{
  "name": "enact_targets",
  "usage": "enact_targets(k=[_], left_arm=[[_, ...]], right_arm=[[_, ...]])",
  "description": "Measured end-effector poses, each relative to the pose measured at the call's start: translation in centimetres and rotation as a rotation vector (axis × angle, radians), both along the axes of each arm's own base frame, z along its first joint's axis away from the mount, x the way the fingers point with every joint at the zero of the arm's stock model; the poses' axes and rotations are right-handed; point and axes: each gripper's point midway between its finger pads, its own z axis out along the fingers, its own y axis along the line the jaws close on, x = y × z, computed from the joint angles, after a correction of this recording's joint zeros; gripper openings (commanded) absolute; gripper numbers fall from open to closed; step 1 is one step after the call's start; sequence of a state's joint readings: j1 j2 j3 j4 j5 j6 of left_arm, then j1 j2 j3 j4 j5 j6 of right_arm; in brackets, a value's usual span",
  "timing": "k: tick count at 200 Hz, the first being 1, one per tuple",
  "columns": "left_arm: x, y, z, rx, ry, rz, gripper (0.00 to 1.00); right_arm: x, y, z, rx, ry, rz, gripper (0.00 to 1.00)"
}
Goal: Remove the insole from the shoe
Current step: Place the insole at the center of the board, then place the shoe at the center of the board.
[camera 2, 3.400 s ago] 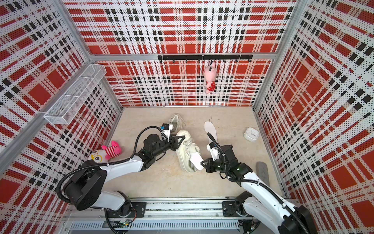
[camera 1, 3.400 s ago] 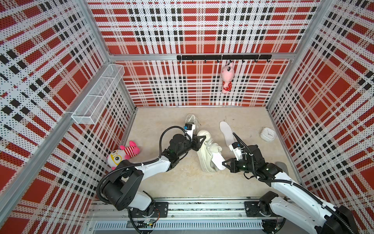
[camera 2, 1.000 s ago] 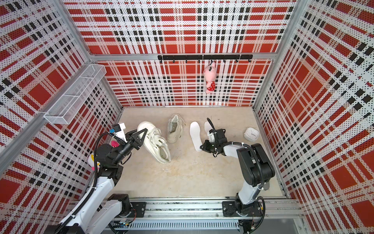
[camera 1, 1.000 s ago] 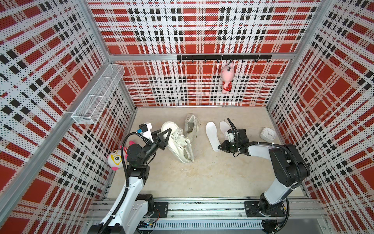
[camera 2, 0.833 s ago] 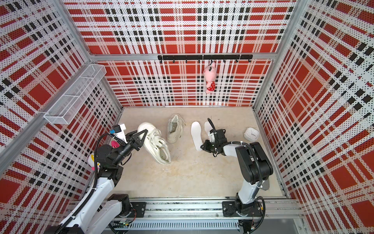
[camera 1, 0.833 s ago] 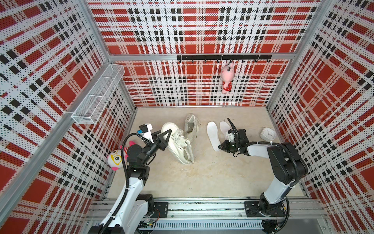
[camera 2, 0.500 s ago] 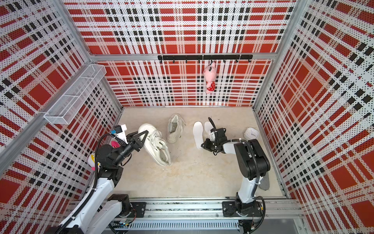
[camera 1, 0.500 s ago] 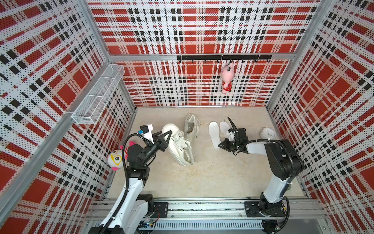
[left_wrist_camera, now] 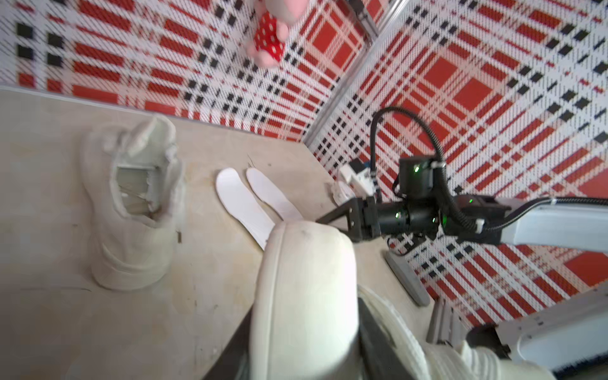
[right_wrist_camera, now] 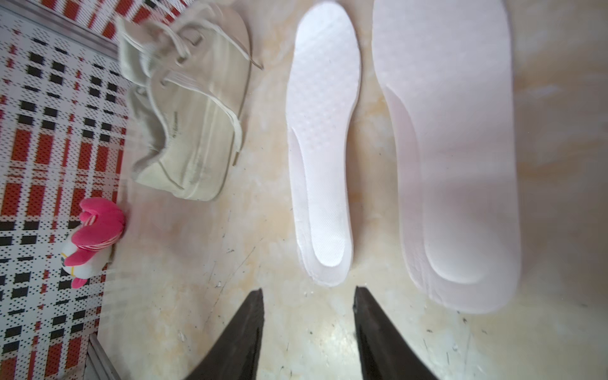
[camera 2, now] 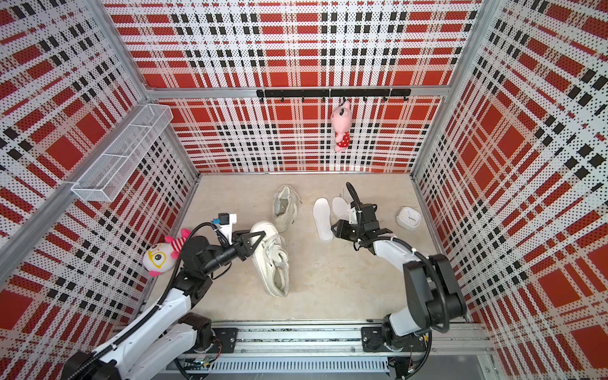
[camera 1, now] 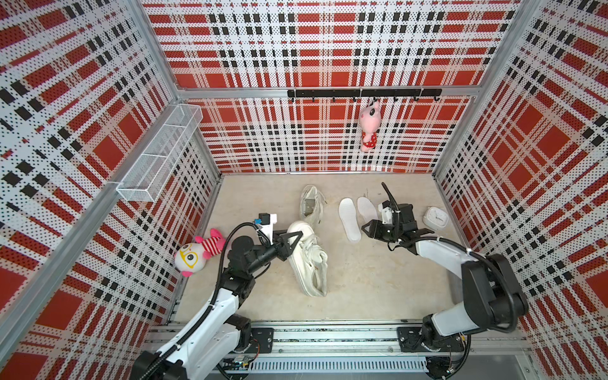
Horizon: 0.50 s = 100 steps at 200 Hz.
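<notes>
1. Furthest left, a plush toy (camera 1: 194, 255) lies on the floor (camera 1: 362, 283) by the side panel, clear of both arms.
2. My left gripper (camera 1: 292, 241) is closed at a middling width on the rounded end of the shoe (camera 1: 311, 263). In the left wrist view that end fills the space between the jaws. The shoe's long axis runs from the gripper toward the front rail (camera 1: 329, 332).
3. A second shoe (camera 1: 311, 204) sits nearer the back wall (camera 1: 329, 141), close to the gripped end. I cannot tell whether the two shoes touch.
4. Next is the insole (camera 1: 349, 215), flat on the floor and outside both shoes, with its long axis running from the back wall toward the front. A second insole (camera 1: 367, 207) lies just beside it, roughly parallel, with a narrow strip of floor between them.
5. My right gripper (right_wrist_camera: 308, 291) has its jaws parted and holds nothing; only bare floor shows between them. The insole's near end lies just beyond the fingertips, not touching.
6. The next move depends on one relation — the insole lies straight ahead of the right gripper, lengthwise in line with its fingers. The right arm is much the nearer; the left is well apart, with the shoe in between. I judge the insole is out, so I would back the right arm away along that axis. A sideways swing might nudge either insole.
7. Furthest right, a clock (camera 1: 435, 217) rests near the right arm.
</notes>
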<state>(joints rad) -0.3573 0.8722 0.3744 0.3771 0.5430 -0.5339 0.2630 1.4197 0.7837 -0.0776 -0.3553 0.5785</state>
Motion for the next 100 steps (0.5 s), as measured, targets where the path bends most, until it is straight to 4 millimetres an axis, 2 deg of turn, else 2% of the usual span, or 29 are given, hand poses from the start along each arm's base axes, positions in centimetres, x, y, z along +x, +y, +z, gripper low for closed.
enact_targets(k=[30, 51, 70, 100], left_arm=[[-1.6, -3.8, -3.4, 0.054, 0.099, -0.107, 0.14], [-2.7, -6.2, -5.5, 0.067, 0.161, -0.18, 0.16], [-3.2, -8.0, -6.4, 0.048, 0.195, -0.232, 0.16], [-2.6, -10.0, -7.0, 0.011, 0.214, -0.266, 0.2]], right_arm=[[-1.6, -1.5, 4.3, -0.013, -0.114, -0.044, 0.59], [-2.4, -2.2, 5.7, -0.031, -0.156, -0.062, 0.59], [-2.9, -2.5, 5.5, -0.045, -0.154, -0.064, 0.6], [-3.9, -2.8, 3.1, -0.064, -0.097, -0.061, 0.61]])
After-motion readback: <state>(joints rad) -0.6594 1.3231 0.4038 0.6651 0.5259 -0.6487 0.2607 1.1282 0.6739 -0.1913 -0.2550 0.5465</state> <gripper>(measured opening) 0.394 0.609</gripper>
